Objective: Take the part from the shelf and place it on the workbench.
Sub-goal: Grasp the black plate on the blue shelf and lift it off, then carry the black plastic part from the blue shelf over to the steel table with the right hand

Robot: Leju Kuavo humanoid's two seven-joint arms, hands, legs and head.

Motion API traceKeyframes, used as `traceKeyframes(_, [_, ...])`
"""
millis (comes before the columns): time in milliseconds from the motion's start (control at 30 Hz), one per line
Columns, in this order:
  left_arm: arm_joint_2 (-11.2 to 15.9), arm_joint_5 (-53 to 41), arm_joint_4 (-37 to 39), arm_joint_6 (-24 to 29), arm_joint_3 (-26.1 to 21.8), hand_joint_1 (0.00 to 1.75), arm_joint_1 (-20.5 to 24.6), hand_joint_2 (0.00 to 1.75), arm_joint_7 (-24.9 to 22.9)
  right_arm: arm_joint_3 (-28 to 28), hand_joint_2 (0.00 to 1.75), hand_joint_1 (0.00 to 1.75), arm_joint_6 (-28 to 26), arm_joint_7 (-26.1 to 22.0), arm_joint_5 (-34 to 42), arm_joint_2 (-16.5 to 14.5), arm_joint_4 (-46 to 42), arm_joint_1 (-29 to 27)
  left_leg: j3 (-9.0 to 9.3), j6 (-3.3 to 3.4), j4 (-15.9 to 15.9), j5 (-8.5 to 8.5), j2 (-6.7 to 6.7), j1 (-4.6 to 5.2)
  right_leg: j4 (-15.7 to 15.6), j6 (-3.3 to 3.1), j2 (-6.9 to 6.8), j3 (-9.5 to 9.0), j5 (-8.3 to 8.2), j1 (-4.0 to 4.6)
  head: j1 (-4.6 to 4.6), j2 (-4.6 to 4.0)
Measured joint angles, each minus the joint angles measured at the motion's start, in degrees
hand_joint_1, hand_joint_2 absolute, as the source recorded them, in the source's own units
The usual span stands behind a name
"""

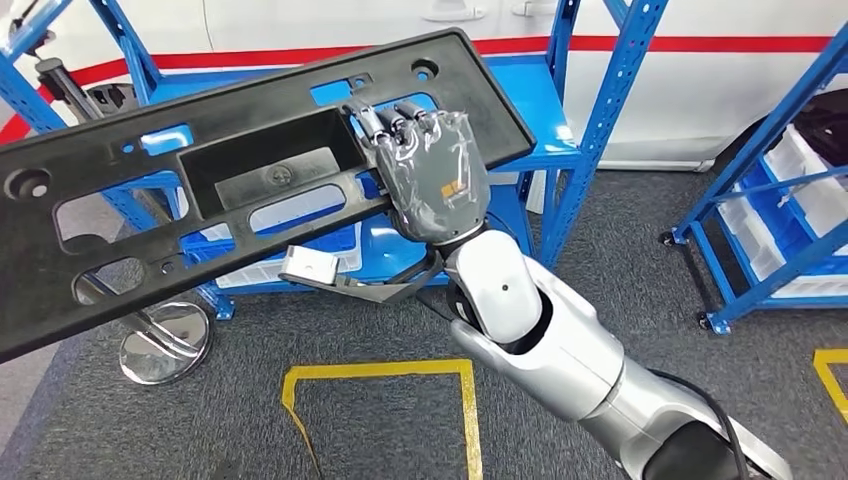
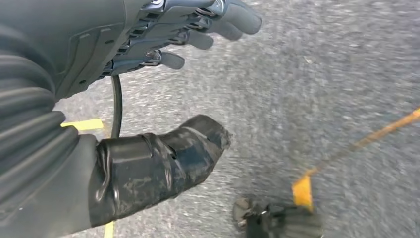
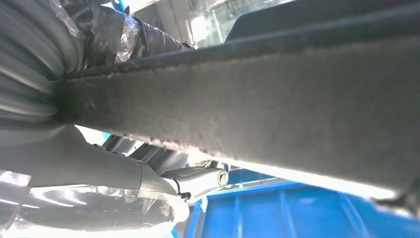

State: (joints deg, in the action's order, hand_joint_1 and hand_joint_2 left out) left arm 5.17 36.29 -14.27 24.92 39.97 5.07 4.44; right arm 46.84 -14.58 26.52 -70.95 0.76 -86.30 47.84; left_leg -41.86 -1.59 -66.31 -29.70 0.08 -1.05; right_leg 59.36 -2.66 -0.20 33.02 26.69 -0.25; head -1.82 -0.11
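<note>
Part: long black plastic panel (image 1: 240, 170) with cut-out slots and a deep rectangular recess, raised clear of the blue shelf (image 1: 530, 110), tilted with its far-right end highest and its left end low toward the camera.
Right hand: (image 1: 432, 165) wrapped in clear film, grasping the panel near its right end, fingers (image 1: 390, 122) hooked over the top face into the edge of the recess, palm pressed to the near edge.
Right wrist view: panel's rough dark edge (image 3: 257, 109) running across just beside the hand (image 3: 74, 163), film-wrapped fingers (image 3: 124, 29) on one side of it and the grey thumb (image 3: 198, 178) on the other; blue shelf surface (image 3: 307, 213) beyond.
Right arm: silver forearm (image 1: 560, 360) rising from the lower right toward the panel.
Left hand: (image 2: 163, 94) hanging above the grey carpet (image 2: 322, 89), released and holding nothing, dark fingers (image 2: 218, 22) spread apart from the tape-wrapped thumb (image 2: 168, 163).
Floor: grey carpet (image 1: 620, 250) marked with a yellow tape outline (image 1: 380, 375) in front of the shelf.
Surroundings: second blue rack with white bins (image 1: 790, 200) at right; round chrome base (image 1: 165, 345) on the carpet under the panel's low end.
</note>
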Motion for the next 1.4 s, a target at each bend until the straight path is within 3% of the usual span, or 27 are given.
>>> traceKeyframes(33, [0.1,0.0,0.0,0.0,0.0,0.0,0.0,1.75,0.0,0.0,1.75,1.75,0.0,0.0,0.0,0.0,0.0,0.0,-0.58,-0.15,-3.6,-2.3,0.01,-0.02,0.0,-0.13,0.01,0.9,-0.69,0.1,-0.02,0.0])
traceKeyframes(67, [0.2,0.0,0.0,0.0,0.0,0.0,0.0,1.75,0.0,0.0,1.75,1.75,0.0,0.0,0.0,0.0,0.0,0.0,-0.78,-0.22,-6.6,-3.17,0.02,-0.02,0.1,-0.16,0.02,1.86,-1.4,0.21,-0.02,0.0])
traceKeyframes(133, [0.2,-0.1,0.0,0.0,0.0,0.0,0.1,1.75,0.0,0.1,1.75,1.75,0.1,0.0,-0.2,0.0,0.0,0.0,0.78,-0.06,-8.5,-1.02,0.0,0.0,0.3,-0.15,0.03,3.81,-2.76,0.44,-0.03,0.0])
traceKeyframes(200, [0.3,-0.4,0.0,0.0,0.0,0.0,0.1,1.75,-0.1,0.1,1.75,1.75,0.2,0.0,-0.6,0.0,0.0,0.0,5.81,0.65,-3.2,1.36,-0.03,0.16,0.5,-0.03,0.03,5.42,-4.0,0.68,-0.03,0.0])
traceKeyframes(267, [0.3,-0.6,0.0,0.0,0.0,0.0,0.3,1.75,0.0,0.1,1.75,1.75,0.2,0.0,-1.0,0.0,0.0,0.0,11.58,1.41,5.0,0.13,-0.08,0.49,0.4,0.34,-0.06,6.25,-5.13,0.83,0.02,0.0])
traceKeyframes(333, [0.4,-0.7,0.0,0.0,0.0,0.0,0.5,1.75,0.1,0.2,1.75,1.75,0.2,0.0,-1.1,0.0,0.0,0.0,13.41,1.91,9.1,-0.63,-0.11,0.93,-0.1,0.98,-0.2,6.51,-6.45,0.6,0.02,0.0])
traceKeyframes(400, [0.3,-0.7,0.0,0.0,0.0,0.0,0.5,1.75,0.2,0.3,1.75,1.75,0.2,0.0,-1.2,0.1,0.2,0.0,12.76,2.43,9.9,0.92,0.1,0.82,-0.5,1.68,-0.1,6.84,-6.77,0.48,0.03,0.0])
traceKeyframes(433, [0.3,-0.7,0.0,0.0,0.0,0.0,0.5,1.75,0.3,0.4,1.75,1.75,0.2,0.0,-1.4,0.1,0.2,0.0,12.42,2.77,10.4,1.72,0.27,0.66,0.2,2.0,0.01,7.19,-5.43,0.48,0.12,0.0])
traceKeyframes(467, [0.3,-0.7,0.0,-0.1,0.0,0.0,0.4,1.75,0.4,0.4,1.75,1.75,0.2,0.0,-1.7,0.1,0.3,0.0,11.9,3.05,10.6,2.52,0.44,0.47,2.1,2.3,0.1,7.75,-2.97,0.42,0.22,0.0])
traceKeyframes(533, [0.2,-0.8,0.0,-0.1,0.0,0.0,0.4,1.75,0.5,0.4,1.75,1.75,0.3,0.0,-2.3,0.1,0.4,0.0,10.23,3.42,10.5,3.9,0.57,0.47,9.1,2.83,0.13,9.21,3.06,0.06,0.4,0.0])
traceKeyframes(567, [0.1,-0.9,0.0,-0.1,0.0,0.0,0.4,1.75,0.5,0.4,1.75,1.75,0.3,0.0,-2.6,0.1,0.5,0.0,9.28,3.4,10.4,4.59,0.58,0.44,12.9,3.08,0.12,9.72,4.68,-0.11,0.43,0.0])
traceKeyframes(600, [0.0,-0.9,0.0,-0.2,0.0,0.0,0.4,1.75,0.5,0.5,1.75,1.75,0.4,0.0,-2.9,0.2,0.5,0.0,8.28,3.32,10.3,5.27,0.58,0.39,15.5,3.33,0.12,9.64,4.76,-0.27,0.44,0.0])
traceKeyframes(633, [-0.1,-1.0,0.0,-0.2,0.0,0.0,0.4,1.75,0.5,0.5,1.75,1.75,0.4,0.0,-3.1,0.2,0.5,0.0,7.27,3.15,10.0,5.87,0.59,0.29,16.4,3.55,0.12,8.77,3.54,-0.42,0.43,0.0])
traceKeyframes(700, [-0.2,-1.0,0.0,-0.3,0.0,0.0,0.4,1.75,0.4,0.5,1.75,1.75,0.2,0.0,-3.7,0.2,0.5,0.0,5.39,2.65,9.2,6.76,0.59,0.02,12.4,3.89,0.12,4.36,0.72,-0.73,0.45,0.0])
traceKeyframes(767, [-0.2,-1.0,0.0,-0.3,0.0,0.0,0.4,1.75,0.2,0.5,1.75,1.75,0.1,0.0,-4.2,0.1,0.4,-0.1,3.87,1.99,8.1,7.4,0.56,-0.06,4.7,3.82,0.19,-1.26,1.71,-0.67,0.51,0.0])
traceKeyframes(800, [-0.2,-1.0,0.0,-0.3,0.0,0.0,0.3,1.75,0.2,0.5,1.75,1.75,0.0,0.0,-4.3,0.1,0.4,-0.1,3.4,1.63,7.8,7.83,0.53,-0.03,1.9,3.6,0.25,-2.95,2.72,-0.55,0.53,0.0])
traceKeyframes(833, [-0.2,-1.0,0.0,-0.3,0.0,0.0,0.3,1.75,0.1,0.5,1.75,1.75,0.0,0.0,-4.3,0.0,0.4,-0.1,3.1,1.27,7.7,8.33,0.52,-0.03,0.4,3.27,0.31,-3.59,3.38,-0.32,0.56,0.0])
traceKeyframes(900, [-0.3,-1.0,0.0,-0.4,0.0,0.0,0.2,1.75,0.1,0.5,1.75,1.75,-0.1,0.0,-4.3,0.0,0.4,-0.1,2.7,0.53,7.9,8.89,0.4,-0.21,0.0,2.36,0.26,-2.85,2.66,-0.33,0.6,0.0])
traceKeyframes(967, [-0.3,-1.0,0.1,-0.4,0.0,0.0,0.1,1.75,0.1,0.5,1.75,1.75,-0.1,0.0,-4.3,0.0,0.4,-0.2,1.67,-0.01,5.7,5.85,0.28,-0.4,-0.2,1.36,0.09,-1.7,1.36,-0.55,0.48,0.0])
traceKeyframes(1033, [-0.4,-1.0,0.1,-0.4,0.0,0.0,0.1,1.75,0.0,0.6,1.75,1.75,-0.1,0.0,-4.3,0.0,0.5,-0.2,-0.01,-0.35,-0.7,0.01,0.27,-0.46,-0.2,0.81,0.03,-0.26,0.07,-0.53,0.35,0.0])
traceKeyframes(1067, [-0.4,-1.1,0.1,-0.4,0.0,0.0,0.1,1.75,0.0,0.6,1.75,1.75,-0.2,0.0,-4.3,0.0,0.5,-0.3,-0.68,-0.47,-4.5,-1.99,0.28,-0.47,-0.1,0.73,0.02,0.56,-0.55,-0.44,0.34,0.0])
traceKeyframes(1100, [-0.4,-1.2,0.1,-0.4,0.0,0.0,0.1,1.75,0.0,0.6,1.75,1.75,-0.2,0.0,-4.3,0.0,0.5,-0.3,-0.9,-0.53,-7.3,-2.66,0.28,-0.47,0.0,0.72,0.02,1.42,-1.15,-0.34,0.35,0.0])
traceKeyframes(1167, [-0.4,-1.4,0.1,-0.5,0.0,0.0,0.1,1.75,-0.1,0.6,1.75,1.75,-0.4,-0.1,-4.3,0.0,0.5,-0.3,0.97,-0.37,-7.9,-0.41,0.28,-0.46,0.2,0.82,0.03,3.1,-2.26,-0.22,0.35,0.0])
traceKeyframes(1233, [-0.4,-1.5,0.1,-0.6,0.0,0.0,0.2,1.75,-0.1,0.6,1.75,1.75,-0.8,-0.2,-4.1,0.0,0.5,-0.3,6.15,0.04,-1.5,1.98,0.23,-0.35,0.5,1.15,0.06,4.46,-3.16,-0.13,0.34,0.0])
traceKeyframes(1300, [-0.4,-1.5,0.1,-0.6,0.0,0.0,0.3,1.75,0.0,0.6,1.75,1.75,-1.2,-0.3,-4.0,0.0,0.4,-0.3,10.96,0.53,5.9,1.2,0.05,0.0,0.5,1.68,0.02,5.15,-4.06,-0.05,0.37,0.0])
traceKeyframes(1333, [-0.5,-1.6,0.1,-0.6,0.0,0.0,0.4,1.75,0.0,0.5,1.75,1.75,-1.3,-0.3,-3.9,0.0,0.4,-0.3,11.96,0.73,7.9,0.48,-0.04,0.22,0.3,1.96,-0.01,5.29,-4.62,-0.06,0.38,0.0])
traceKeyframes(1400, [-0.5,-1.6,0.1,-0.6,0.0,0.0,0.4,1.75,0.0,0.5,1.75,1.75,-1.4,-0.3,-3.8,0.0,0.4,-0.3,11.62,1.21,9.0,1.13,-0.04,0.31,-0.4,2.54,0.05,5.42,-5.83,-0.08,0.4,0.0])
